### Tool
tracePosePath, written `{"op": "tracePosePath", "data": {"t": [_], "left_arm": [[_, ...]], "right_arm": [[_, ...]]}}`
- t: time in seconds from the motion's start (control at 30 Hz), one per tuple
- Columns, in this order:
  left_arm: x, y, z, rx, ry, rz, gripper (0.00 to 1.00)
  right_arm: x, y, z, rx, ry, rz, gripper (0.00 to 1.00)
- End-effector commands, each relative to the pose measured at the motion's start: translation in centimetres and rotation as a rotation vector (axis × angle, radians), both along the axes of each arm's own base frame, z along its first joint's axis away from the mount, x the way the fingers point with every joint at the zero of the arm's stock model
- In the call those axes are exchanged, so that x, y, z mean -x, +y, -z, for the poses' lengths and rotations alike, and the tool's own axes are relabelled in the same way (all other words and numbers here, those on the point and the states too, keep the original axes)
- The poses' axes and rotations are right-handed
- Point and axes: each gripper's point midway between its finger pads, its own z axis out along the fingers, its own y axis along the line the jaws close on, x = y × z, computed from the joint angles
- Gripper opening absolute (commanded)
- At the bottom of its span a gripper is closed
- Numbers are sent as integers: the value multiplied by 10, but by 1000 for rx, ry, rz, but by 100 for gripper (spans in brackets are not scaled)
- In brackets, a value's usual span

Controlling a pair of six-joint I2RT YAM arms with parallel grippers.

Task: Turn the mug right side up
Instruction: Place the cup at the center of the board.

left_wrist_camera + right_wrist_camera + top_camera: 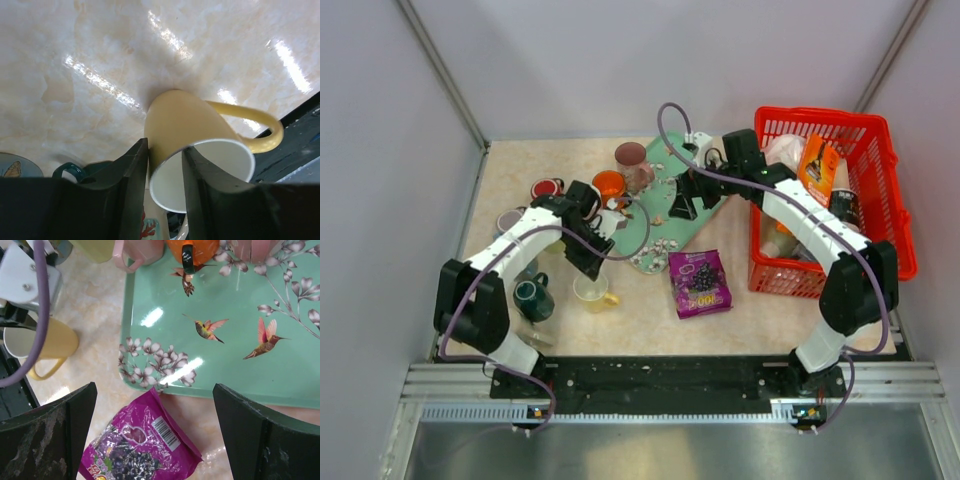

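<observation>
**item: yellow mug, let go at the rim by the left gripper**

location: the yellow mug (190, 125) sits directly at the tips of the left gripper (165, 148), on the near-left part of the table (75, 50).

hold: narrow gap. one of the fingers (132, 170) lies on the outside of the wall and the other inside the mouth, and the rim wall stands loose between them.

axis: the mug's long axis runs away from the tool. the mouth faces back toward the wrist and the base points down at the tabletop, the mug upright. whether the base touches the table cannot be told. the handle juts out to one side of the fingers, free of them.

other tool: the right gripper (155, 387) is spread wide and empty over the green tray (240, 370), well apart from the mug.

judgement: the left arm is the one to finish. it likely needs only to finish opening, then draw away.
</observation>
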Motion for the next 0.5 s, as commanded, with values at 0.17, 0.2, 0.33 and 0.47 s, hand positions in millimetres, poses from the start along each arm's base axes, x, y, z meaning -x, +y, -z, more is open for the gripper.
{"op": "tracePosePath", "data": {"t": [0.17,0.2,0.33,0.47], "left_arm": [[-27,-7,-78,159,-205,-123,50],[-26,-4,-84,195,-223,-166,50],[-35,16,-103,304,-255,-379,51],[-53,45,-125,345,-355,-531,51]], "right_arm": [[10,-8,-15,42,-96,-10,98],[15,-5,-11,55,-95,-15,98],[41,19,8,134,-116,-83,97],[67,59,18,159,-117,-159,99]]}}
